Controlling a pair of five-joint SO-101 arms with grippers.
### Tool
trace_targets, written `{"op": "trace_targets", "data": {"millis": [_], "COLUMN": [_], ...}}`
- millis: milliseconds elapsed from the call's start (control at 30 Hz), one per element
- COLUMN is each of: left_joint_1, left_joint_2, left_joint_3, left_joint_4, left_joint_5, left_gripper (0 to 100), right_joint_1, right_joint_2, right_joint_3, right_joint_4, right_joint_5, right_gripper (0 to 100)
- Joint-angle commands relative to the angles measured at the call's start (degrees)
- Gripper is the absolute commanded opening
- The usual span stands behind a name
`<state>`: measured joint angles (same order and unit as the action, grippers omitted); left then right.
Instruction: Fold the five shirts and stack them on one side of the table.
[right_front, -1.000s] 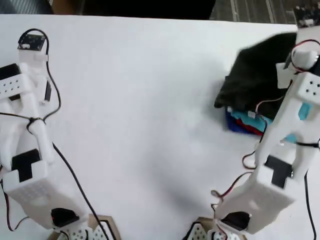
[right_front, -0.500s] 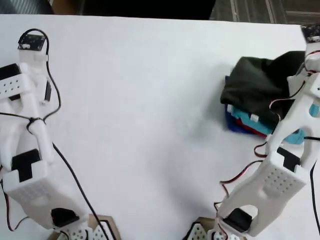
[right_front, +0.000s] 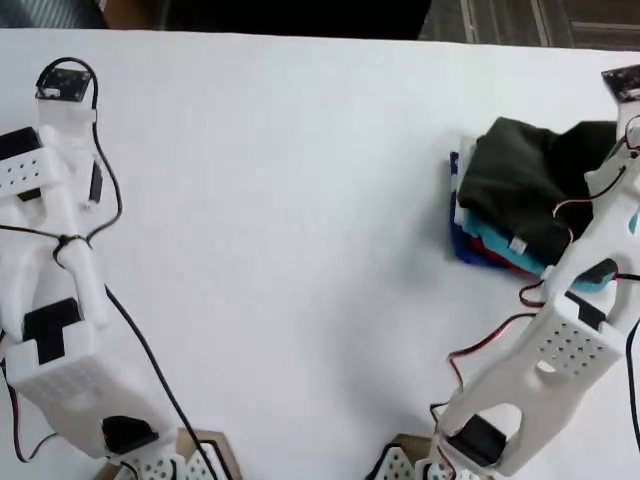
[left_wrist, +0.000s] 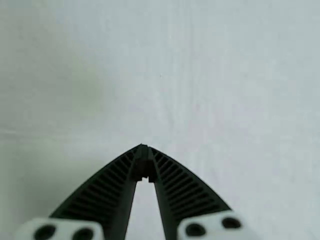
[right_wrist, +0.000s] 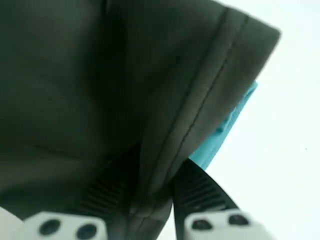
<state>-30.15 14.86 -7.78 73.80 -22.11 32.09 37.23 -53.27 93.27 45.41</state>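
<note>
Idleness marks the left side: the left claw (left_wrist: 143, 150) hangs over the bare white desk (right_front: 300, 200) with its jaws closed tip to tip on nothing. Toward the right edge sits the stack, blue shirt (right_front: 462, 245) and red shirt (right_front: 495, 258) low down, teal shirt (right_front: 500, 238) above them, and the dark shirt (right_front: 520, 185) draped on top, rumpled rather than flat. Farthest right, the right claw (right_wrist: 155, 170) pinches a seamed fold of that dark shirt (right_wrist: 100, 75), its jaws parted only by the cloth between them, with a sliver of teal showing just past the hem. The shirt should handle as light, limp fabric: it will sag and crease wherever it is unsupported, drag the layers beneath if pulled sideways, and slip out of a shallow pinch. The doubled, stitched hem looks like the best place to hold, since it is thicker and less likely to slide than a single layer; to my eye a lift-and-lay would disturb the pile less than a tug across it. Compared with a second ago, the dark shirt has come off the far side, where it hung spread and raised, and now rests over the stack, nearer the arm bases. The right arm has drawn back toward the desk's right edge with it, while the left arm has not shifted.
</note>
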Motion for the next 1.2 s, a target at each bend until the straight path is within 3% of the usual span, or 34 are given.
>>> {"op": "trace_targets", "data": {"millis": [0, 167, 400, 767, 900, 1067, 1167], "left_joint_1": [-0.8, -0.7, -0.4, -0.4, -0.6, -0.7, -0.5], "left_joint_2": [-0.8, -0.8, -0.8, -0.8, -0.8, -0.8, -0.8], "left_joint_3": [-0.7, -0.7, -0.7, -0.7, -0.7, -0.7, -0.7], "left_joint_4": [0.5, 0.5, 0.1, 0.0, 0.3, 0.4, 0.3], "left_joint_5": [-0.6, -0.6, -0.5, -0.4, -0.6, -0.7, -0.7], "left_gripper": [3, 3, 3, 3, 3, 3, 3], "right_joint_1": [0.7, 1.6, -3.3, -26.3, -26.2, -21.0, -18.8], "right_joint_2": [-0.2, -0.5, -4.3, -31.3, -32.8, -32.7, -33.3], "right_joint_3": [-3.7, -12.4, -18.8, 30.7, 42.7, 50.4, 53.1], "right_joint_4": [0.5, 2.6, 5.1, 1.1, -5.6, -10.9, -10.8], "right_joint_5": [-0.8, -6.2, -14.6, -18.0, -17.9, -14.5, -11.7], "right_gripper": [6.2, 25.5, 24.4, 22.6, 22.6, 22.2, 16.4]}}
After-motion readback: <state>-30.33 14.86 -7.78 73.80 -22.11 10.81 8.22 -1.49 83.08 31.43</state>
